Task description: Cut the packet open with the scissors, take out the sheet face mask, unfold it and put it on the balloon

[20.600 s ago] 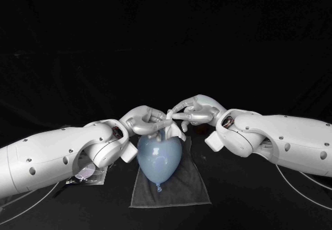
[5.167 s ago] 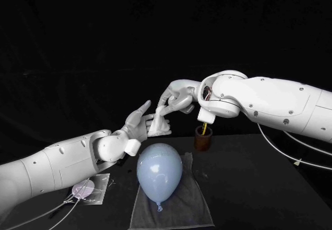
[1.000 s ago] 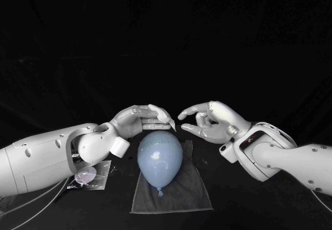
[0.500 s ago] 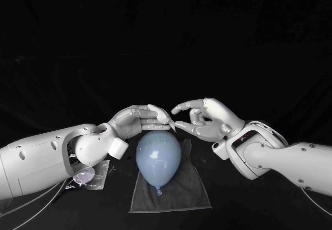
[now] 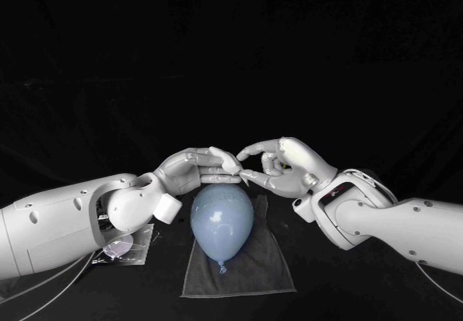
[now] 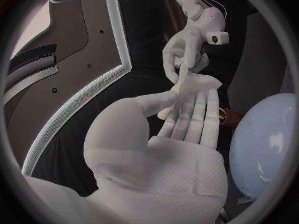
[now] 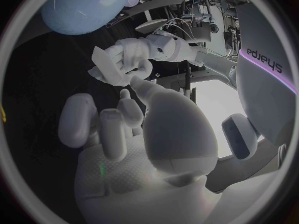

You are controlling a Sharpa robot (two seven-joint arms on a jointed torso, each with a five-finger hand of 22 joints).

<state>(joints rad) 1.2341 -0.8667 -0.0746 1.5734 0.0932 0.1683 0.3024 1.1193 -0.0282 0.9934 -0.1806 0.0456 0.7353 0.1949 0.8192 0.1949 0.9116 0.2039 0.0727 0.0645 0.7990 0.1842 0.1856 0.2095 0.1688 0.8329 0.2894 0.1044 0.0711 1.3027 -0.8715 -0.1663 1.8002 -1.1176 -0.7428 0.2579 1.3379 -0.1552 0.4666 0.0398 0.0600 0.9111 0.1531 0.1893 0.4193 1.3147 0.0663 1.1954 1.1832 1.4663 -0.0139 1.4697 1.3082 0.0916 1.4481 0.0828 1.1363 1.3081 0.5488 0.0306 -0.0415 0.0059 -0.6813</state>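
While balloon (image 5: 223, 217) rests, left robot hand (image 5: 198, 170) pinches mask (image 6: 193, 83).

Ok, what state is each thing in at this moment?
sheet mask: folded, not on the balloon.
balloon: inflated, bare, lying on the towel.
towel: spread flat.
packet: lying flat beside the left arm.
left hand: holds the mask.
right hand: fingers at the mask, grip unclear.

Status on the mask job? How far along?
Done: the mask is out; the packet lies on the table. In hand: the left hand holds the folded mask near the balloon, with the right hand close by. Left: unfold it, lay it on the balloon.
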